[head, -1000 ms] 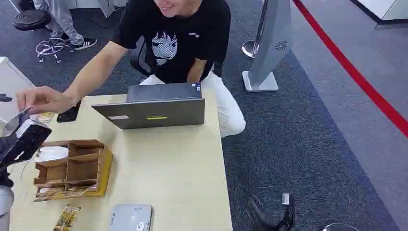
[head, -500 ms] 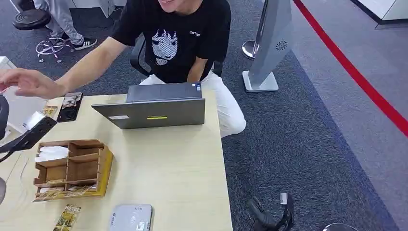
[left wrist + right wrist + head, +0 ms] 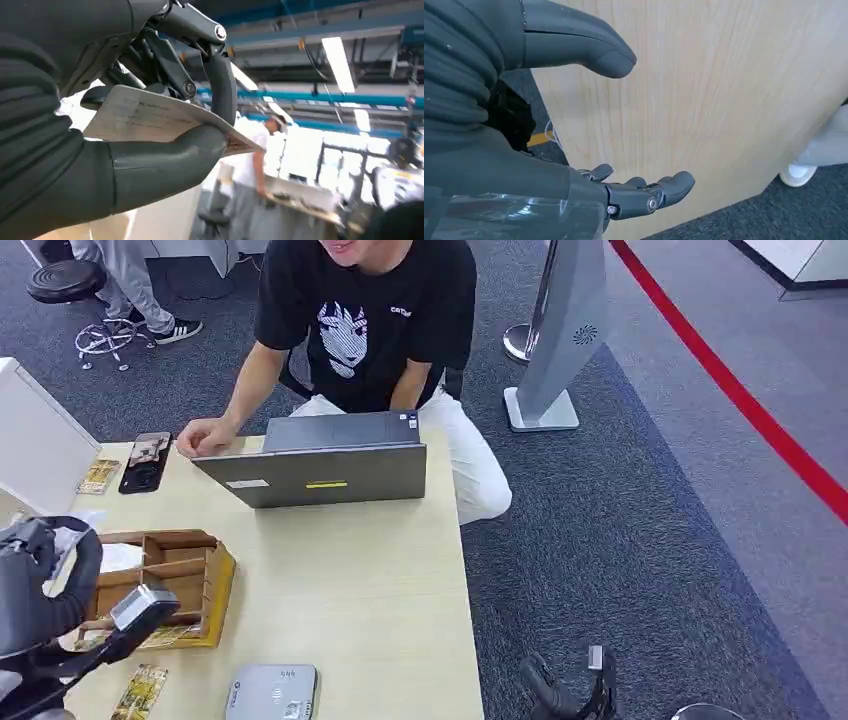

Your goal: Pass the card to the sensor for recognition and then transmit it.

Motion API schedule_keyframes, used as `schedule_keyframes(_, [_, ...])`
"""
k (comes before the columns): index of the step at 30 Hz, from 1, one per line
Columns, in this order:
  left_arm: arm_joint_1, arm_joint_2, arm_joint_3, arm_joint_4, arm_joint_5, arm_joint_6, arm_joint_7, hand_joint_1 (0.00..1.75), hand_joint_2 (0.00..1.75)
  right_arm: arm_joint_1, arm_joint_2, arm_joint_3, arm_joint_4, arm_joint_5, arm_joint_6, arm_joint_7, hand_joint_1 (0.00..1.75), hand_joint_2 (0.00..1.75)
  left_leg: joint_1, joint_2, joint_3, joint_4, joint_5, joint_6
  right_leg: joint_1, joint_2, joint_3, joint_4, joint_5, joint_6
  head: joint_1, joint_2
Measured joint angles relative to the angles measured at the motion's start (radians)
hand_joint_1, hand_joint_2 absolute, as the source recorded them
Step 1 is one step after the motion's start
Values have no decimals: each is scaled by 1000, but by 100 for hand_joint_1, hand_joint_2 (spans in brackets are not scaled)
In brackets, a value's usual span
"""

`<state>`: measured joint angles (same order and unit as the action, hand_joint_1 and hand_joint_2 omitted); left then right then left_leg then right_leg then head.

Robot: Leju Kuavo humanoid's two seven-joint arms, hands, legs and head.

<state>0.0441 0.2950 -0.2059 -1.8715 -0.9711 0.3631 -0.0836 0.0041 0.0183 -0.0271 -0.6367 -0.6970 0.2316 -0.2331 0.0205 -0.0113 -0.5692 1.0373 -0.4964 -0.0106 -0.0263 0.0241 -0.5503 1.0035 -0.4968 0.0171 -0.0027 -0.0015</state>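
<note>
The left hand (image 3: 165,125) holds the card (image 3: 160,117), pinched flat between the thick thumb beneath it and the dark fingers (image 3: 220,82) curled over its top face; in the head view that hand (image 3: 50,590) sits at the near left edge of the tabletop (image 3: 350,580), beside the wooden organizer (image 3: 160,585). The sensor (image 3: 272,692), a flat grey pad with rounded corners, lies on the tabletop to the right of the organizer, at the near edge, well apart from the hand. The right hand (image 3: 624,195) holds nothing, thumb and fingers spread, hanging beside the wooden side of the desk. A person (image 3: 370,330) sits across the tabletop behind the laptop (image 3: 320,465), one hand (image 3: 205,435) resting near its corner. Judging from this, the card has yet to reach the sensor. The risks lie in the grip and the path: the card juts out past the thumb, so a loose pinch could let it pivot or slide free during the swing. The organizer stands between hand and sensor, and a low sweep might clip its wall. The card may also arrive tilted and fail to read.
</note>
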Motion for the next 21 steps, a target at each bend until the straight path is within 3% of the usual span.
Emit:
schedule_keyframes(5, [80, -26, -60, 0, 96, -104, -22, 175, 175, 1, 0, -10, -10, -3, -2, -1, 0, 175, 0, 0, 0, 0, 0, 0, 0, 0, 0, 0, 0, 0, 0, 0])
schedule_keyframes(9, [112, -38, -97, 21, 167, -193, 4, 175, 175, 1, 0, -14, -26, -3, -5, 6, 0, 175, 0, 0, 0, 0, 0, 0, 0, -1, 0, 0, 0, 0, 0, 0])
schedule_keyframes(21, [158, -44, -185, 86, 235, -224, 42, 175, 175, 1, 0, -22, -47, -3, -9, 12, 0, 175, 0, 0, -1, 0, 0, 0, 0, -1, 0, 0, 0, 0, 0, 0])
